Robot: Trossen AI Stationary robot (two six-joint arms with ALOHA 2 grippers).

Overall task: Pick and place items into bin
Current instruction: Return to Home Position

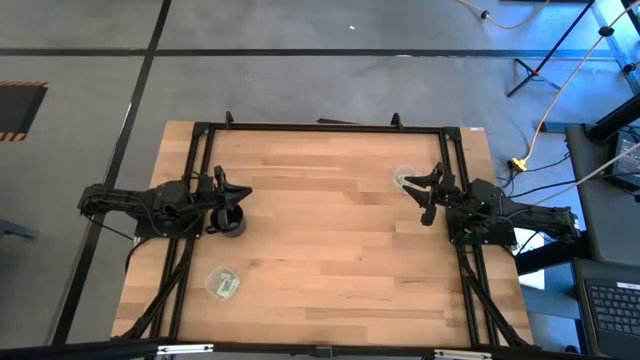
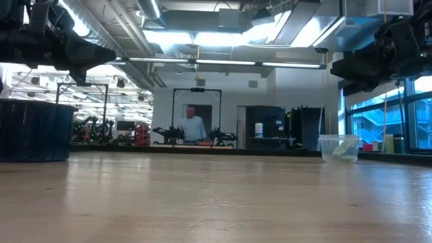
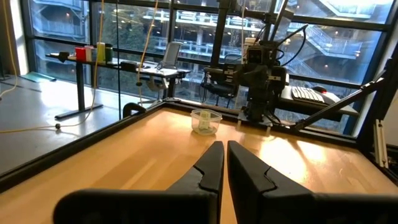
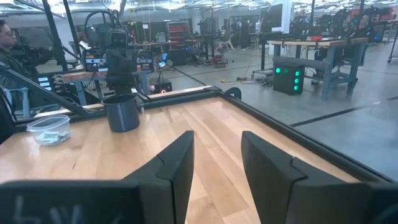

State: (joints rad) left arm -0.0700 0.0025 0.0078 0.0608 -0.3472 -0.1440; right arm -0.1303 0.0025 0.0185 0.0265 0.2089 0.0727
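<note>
A black cup (image 1: 230, 222) stands upright on the table's left half and also shows in the low view (image 2: 34, 130) and the right wrist view (image 4: 122, 112). Pale green packets lie in two clear tubs. One tub (image 1: 222, 283) sits near the left near corner (image 4: 50, 129). The other tub (image 1: 408, 180) sits at the right far side (image 3: 206, 121) (image 2: 339, 147). My left gripper (image 1: 232, 193) (image 3: 224, 158) hovers shut just above the cup. My right gripper (image 1: 426, 192) (image 4: 217, 152) hangs open beside the right tub, above the table.
A black frame (image 1: 330, 127) rims the wooden table, with rails running along both sides under the arms. The middle of the tabletop (image 1: 330, 230) lies bare between the two grippers. A person (image 2: 193, 126) stands in the room far behind the table.
</note>
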